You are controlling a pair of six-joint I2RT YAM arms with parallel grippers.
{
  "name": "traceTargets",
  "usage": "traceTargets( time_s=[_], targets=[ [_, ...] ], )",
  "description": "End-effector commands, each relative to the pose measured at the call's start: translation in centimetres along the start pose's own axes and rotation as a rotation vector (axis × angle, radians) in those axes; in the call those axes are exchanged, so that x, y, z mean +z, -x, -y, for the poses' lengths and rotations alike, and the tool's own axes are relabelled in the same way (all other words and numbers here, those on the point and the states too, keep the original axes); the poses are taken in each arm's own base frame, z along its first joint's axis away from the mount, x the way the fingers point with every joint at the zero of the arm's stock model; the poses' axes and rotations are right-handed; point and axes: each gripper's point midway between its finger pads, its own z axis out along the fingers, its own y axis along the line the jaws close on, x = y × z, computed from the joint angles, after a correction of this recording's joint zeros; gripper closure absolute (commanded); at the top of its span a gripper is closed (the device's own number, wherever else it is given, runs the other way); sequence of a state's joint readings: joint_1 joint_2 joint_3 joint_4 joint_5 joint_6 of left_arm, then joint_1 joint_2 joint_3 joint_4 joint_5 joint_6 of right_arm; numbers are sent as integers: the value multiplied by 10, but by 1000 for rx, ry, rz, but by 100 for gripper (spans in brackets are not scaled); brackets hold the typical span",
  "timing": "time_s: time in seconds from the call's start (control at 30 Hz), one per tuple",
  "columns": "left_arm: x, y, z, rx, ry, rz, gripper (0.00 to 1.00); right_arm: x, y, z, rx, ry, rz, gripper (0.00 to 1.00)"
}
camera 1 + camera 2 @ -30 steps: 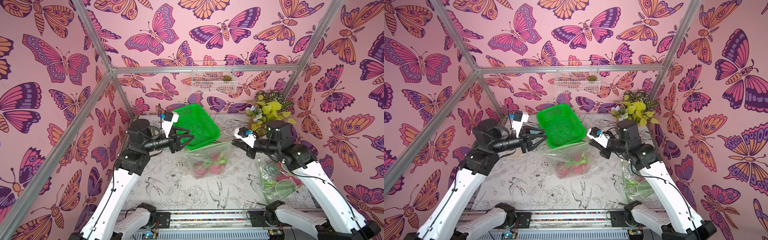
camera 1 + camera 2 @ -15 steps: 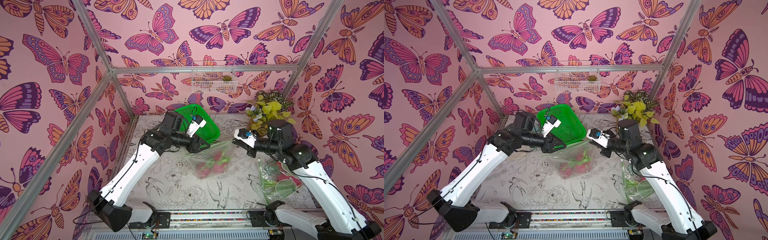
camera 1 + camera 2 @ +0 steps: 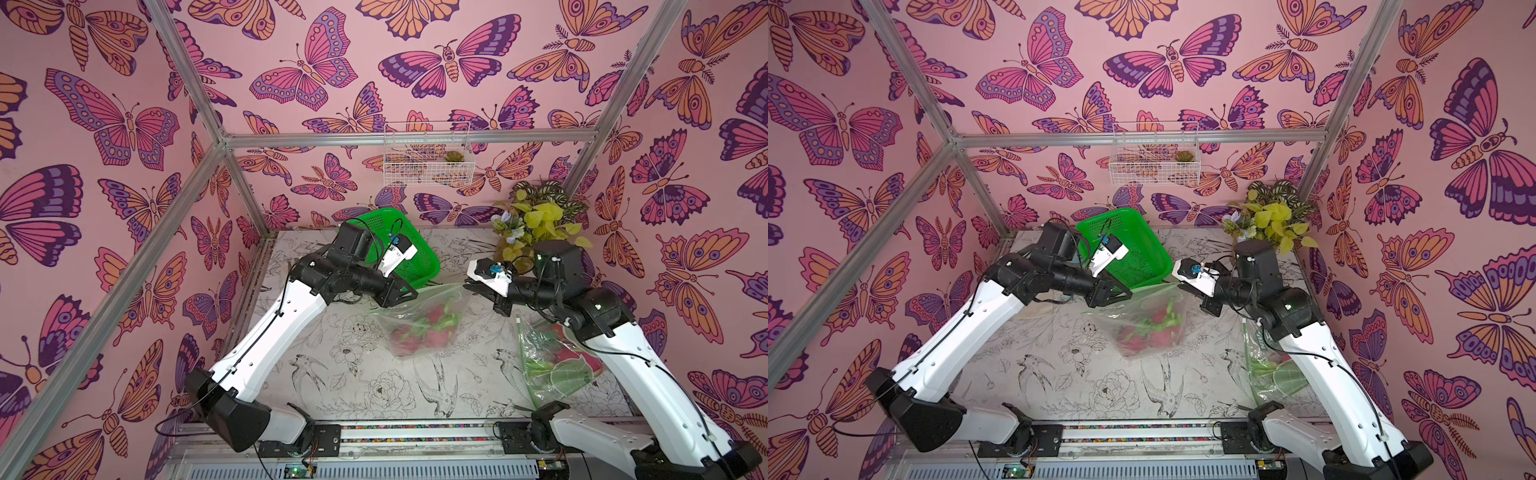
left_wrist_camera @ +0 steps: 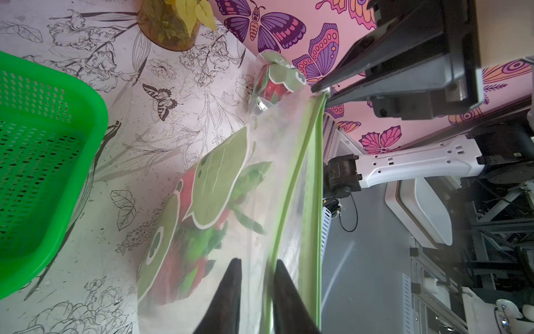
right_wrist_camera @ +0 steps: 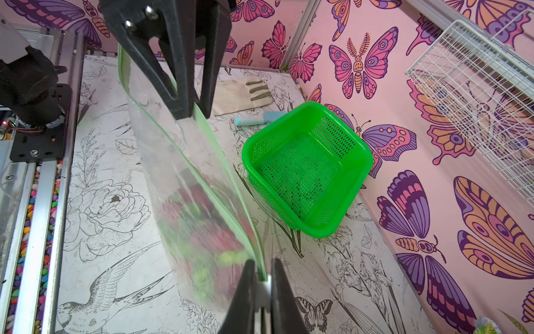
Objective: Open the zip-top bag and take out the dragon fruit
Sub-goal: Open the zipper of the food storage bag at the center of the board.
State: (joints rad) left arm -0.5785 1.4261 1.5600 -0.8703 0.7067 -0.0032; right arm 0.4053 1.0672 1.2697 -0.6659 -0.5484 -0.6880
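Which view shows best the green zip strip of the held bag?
The left wrist view: the zip strip runs sharp from the left pincer to the right pincer. The right wrist view shows it curved, partly blurred. In both top views it is only a thin, faint edge.

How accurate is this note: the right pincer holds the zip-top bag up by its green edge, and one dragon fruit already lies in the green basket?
Not quite. The green basket is empty in the right wrist view; the dragon fruit are inside the zip-top bag. The right pincer does hold that bag by its green edge.
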Motion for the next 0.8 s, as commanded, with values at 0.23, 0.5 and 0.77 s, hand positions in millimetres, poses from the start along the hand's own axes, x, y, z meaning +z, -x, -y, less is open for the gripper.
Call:
traceTargets(
  time_s=[0.23, 0.5, 0.77],
  targets=[
    [7, 24, 5, -58, -26, 63, 100, -20, 29, 39, 248, -219, 129, 51],
    [11, 63, -12, -157, 72, 219, 100, -70, 20, 78, 710, -529, 106, 24],
    [34, 89, -17, -233, 169, 264, 100, -101, 1, 64, 1125, -600, -41, 27]
  ],
)
